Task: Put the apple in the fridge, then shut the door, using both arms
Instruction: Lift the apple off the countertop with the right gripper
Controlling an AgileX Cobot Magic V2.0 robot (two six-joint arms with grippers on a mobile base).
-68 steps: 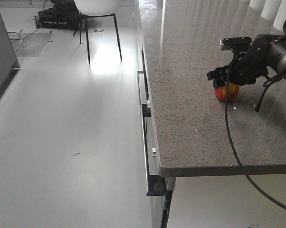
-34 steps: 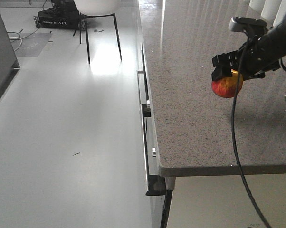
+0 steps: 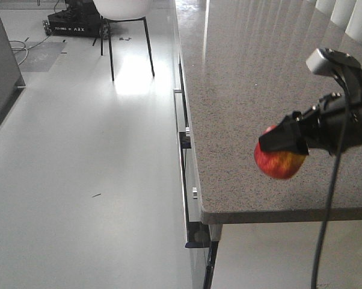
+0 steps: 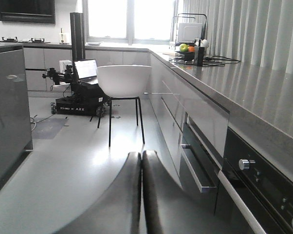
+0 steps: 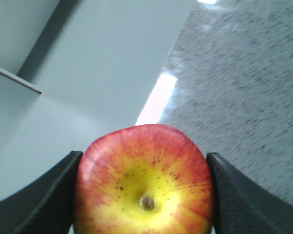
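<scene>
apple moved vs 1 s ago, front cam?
Yes. The apple, clamped in the right gripper, has been lifted off the countertop and carried toward the counter's near edge and the camera.

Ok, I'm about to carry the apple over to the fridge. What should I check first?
1. Right claw grip on the apple: ok, fingers press both sides.
2. Apple clear of the countertop: ok, it hangs above it near the front edge.
3. Left claw free for the door: ok, shut and empty.
4. Fridge and door position: cannot tell, not plainly in view.
5. Cable across the counter edge, snag risk: cannot tell, though the right arm's cable does hang across there in view.
</scene>
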